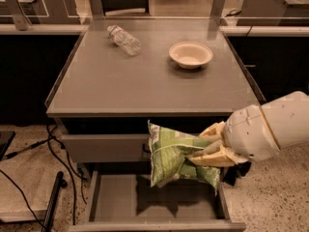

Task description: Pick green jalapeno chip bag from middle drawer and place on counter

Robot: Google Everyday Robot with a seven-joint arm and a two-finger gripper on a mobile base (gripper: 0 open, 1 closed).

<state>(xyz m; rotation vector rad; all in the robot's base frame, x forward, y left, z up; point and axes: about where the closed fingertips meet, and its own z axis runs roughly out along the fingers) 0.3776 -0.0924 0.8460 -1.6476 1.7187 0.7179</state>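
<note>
The green jalapeno chip bag [174, 157] is light green foil with pale markings. It hangs in the air above the open middle drawer [116, 203], in front of the closed drawer panel above it. My gripper [205, 151] comes in from the right on a white arm and is shut on the bag's right side. The bag is below the level of the counter [145, 81], just under its front edge. The drawer's grey floor shows the bag's shadow.
A clear plastic bottle [124, 39] lies at the counter's back left. A white bowl [190, 54] sits at the back right. Black cables [43, 168] run over the speckled floor at the left. Other counters stand behind and at both sides.
</note>
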